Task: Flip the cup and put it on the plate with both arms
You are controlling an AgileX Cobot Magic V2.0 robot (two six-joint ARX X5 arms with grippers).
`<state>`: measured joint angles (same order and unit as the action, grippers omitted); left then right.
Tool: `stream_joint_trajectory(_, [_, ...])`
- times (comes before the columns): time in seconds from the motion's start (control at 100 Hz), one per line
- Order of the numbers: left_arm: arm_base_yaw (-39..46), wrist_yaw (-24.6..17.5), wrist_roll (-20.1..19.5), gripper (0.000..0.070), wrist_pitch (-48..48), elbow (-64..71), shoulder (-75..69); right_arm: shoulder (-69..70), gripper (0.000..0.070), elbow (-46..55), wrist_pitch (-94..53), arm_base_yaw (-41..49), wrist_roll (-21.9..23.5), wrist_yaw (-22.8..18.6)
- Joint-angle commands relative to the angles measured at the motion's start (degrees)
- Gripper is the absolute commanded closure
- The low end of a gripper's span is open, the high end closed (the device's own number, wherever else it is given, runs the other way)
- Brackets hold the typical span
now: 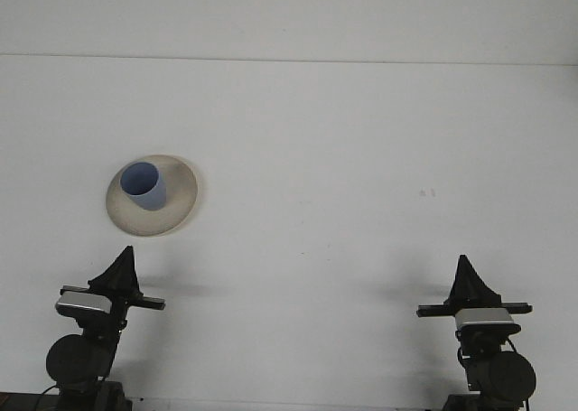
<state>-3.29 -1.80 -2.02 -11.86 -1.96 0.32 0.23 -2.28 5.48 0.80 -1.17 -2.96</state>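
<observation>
Blue cup (144, 185) is upright, mouth up, sitting on the cream plate (181, 194). It sits left of the plate's centre, so more bare plate shows on the right side. The plate rests on the white table (361, 158), in the left half and roughly mid-depth, well clear of the far edge.

Left gripper (124, 257) is parked at the near-left edge of the table. Its black fingers come together to a single point aimed toward the plate, so it reads as closed with nothing held. It is near the plate's front rim but not touching it, and a strip of bare table shows between them.

Right gripper (465, 266) is at the near-right edge in the same pose: fingers meeting in one tip, closed and empty. It is well apart from the cup and plate, with most of the table's width between them.

Both wrist camera housings show below the fingers, silver-grey with a black crossbar. There is a small dark speck on the table surface right of centre (426, 192).
</observation>
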Motion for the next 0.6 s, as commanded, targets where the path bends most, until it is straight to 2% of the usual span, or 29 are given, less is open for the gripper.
stream_joint_trajectory(0.0, [-0.1, -0.1, 0.1, 0.0689, -0.6, 1.2, -0.1, -0.2, 0.0699, 1.0, 2.1, 0.0, 1.5, 0.1])
stream_joint_trajectory(0.59, [-0.1, -0.1, 0.1, 0.0689, -0.6, 1.2, -0.1, -0.2, 0.0699, 1.6, 1.9, 0.0, 1.8, 0.2])
